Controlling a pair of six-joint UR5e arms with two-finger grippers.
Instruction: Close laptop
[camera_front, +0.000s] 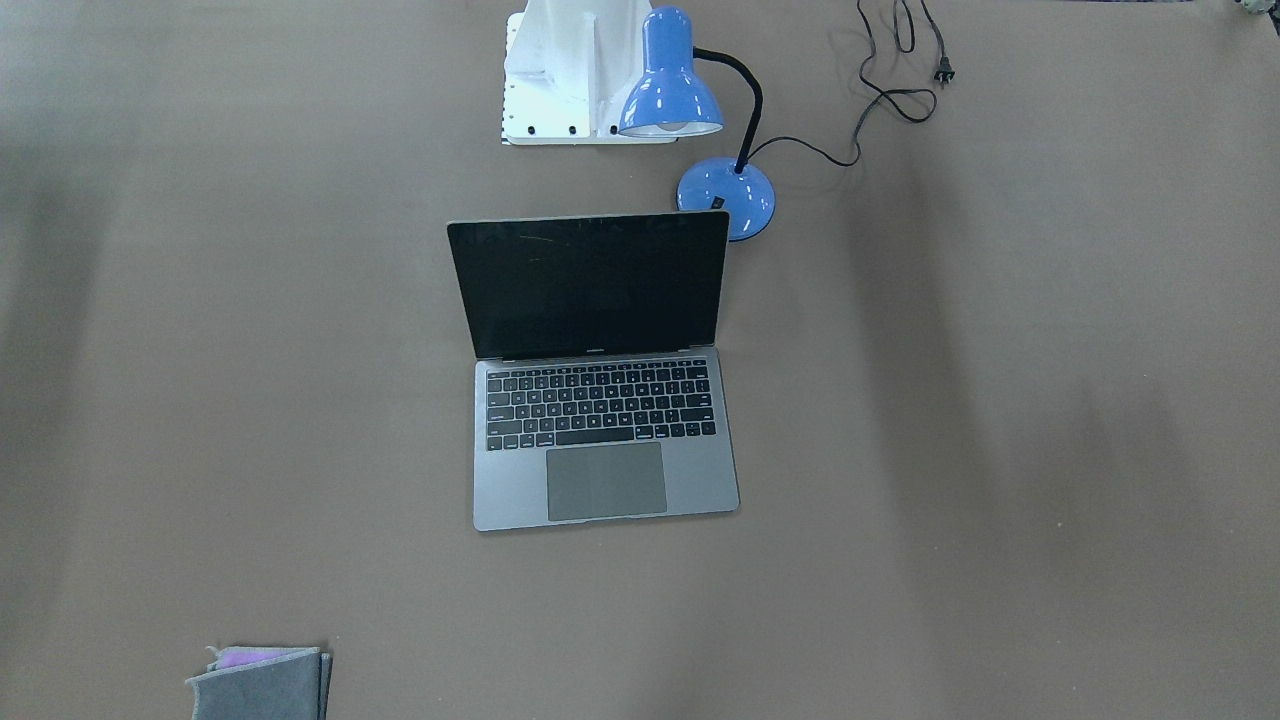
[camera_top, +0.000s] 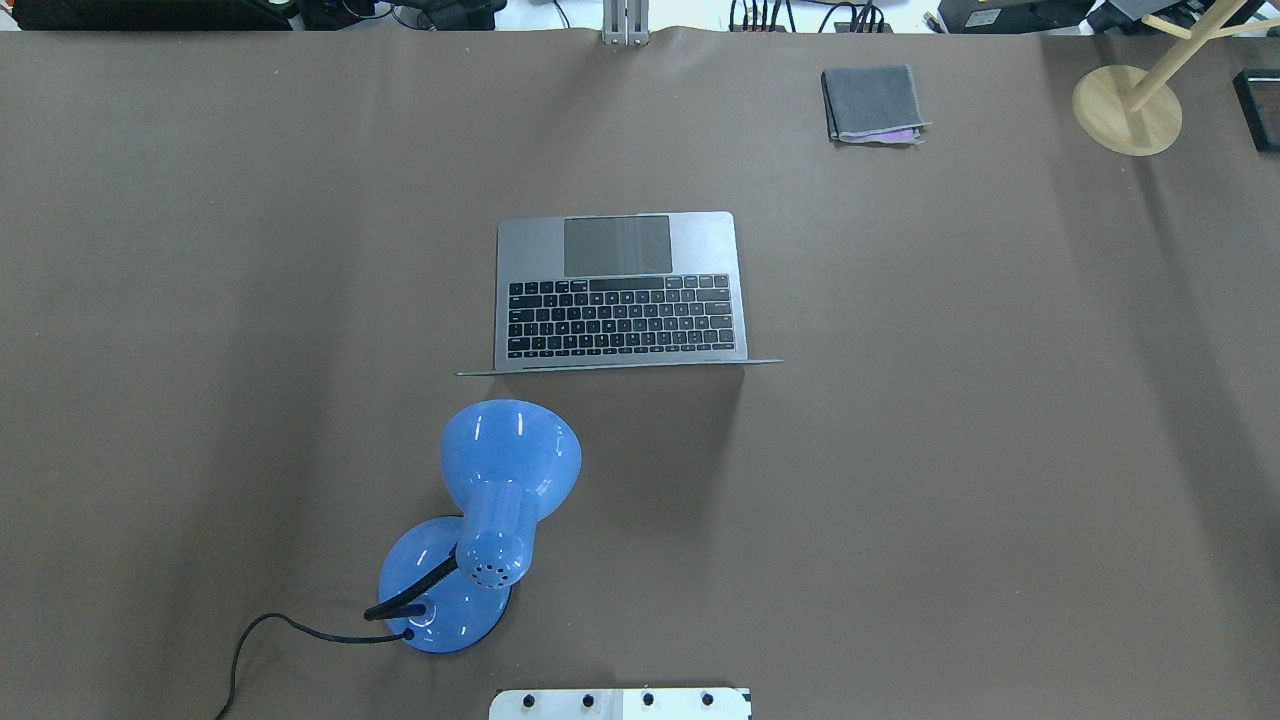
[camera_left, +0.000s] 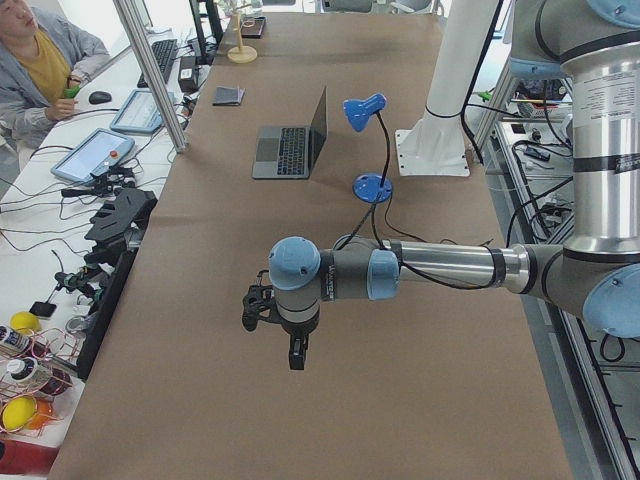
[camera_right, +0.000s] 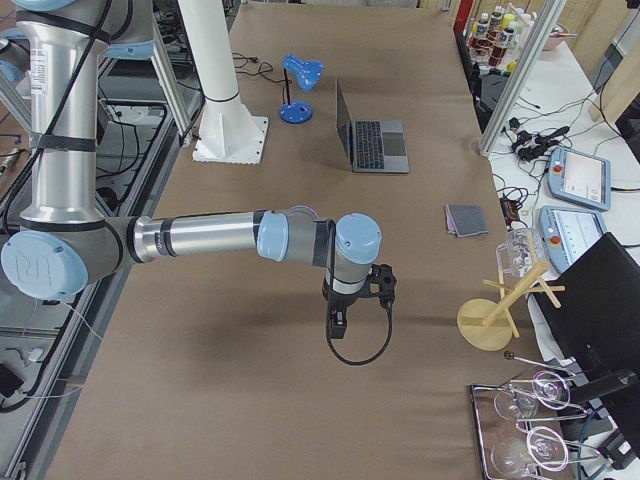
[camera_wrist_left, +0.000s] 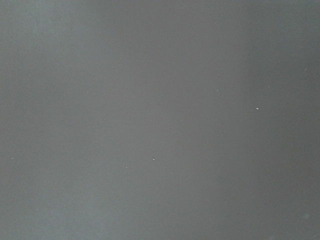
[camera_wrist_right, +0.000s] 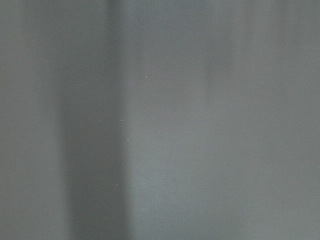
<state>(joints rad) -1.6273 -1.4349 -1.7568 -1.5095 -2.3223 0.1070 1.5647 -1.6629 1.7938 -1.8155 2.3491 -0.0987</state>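
Brown table (camera_front: 1000, 450): laptop (camera_front: 600, 400) open; left jaws, right jaws well apart from it, aperture indiscernible.

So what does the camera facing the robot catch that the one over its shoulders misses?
Only the facing camera shows the dark screen of the laptop and a loose plug. Only the over-shoulder camera shows a round wooden stand in the far corner. Both show the open laptop, the blue lamp, the folded grey cloth and the robot's white base.
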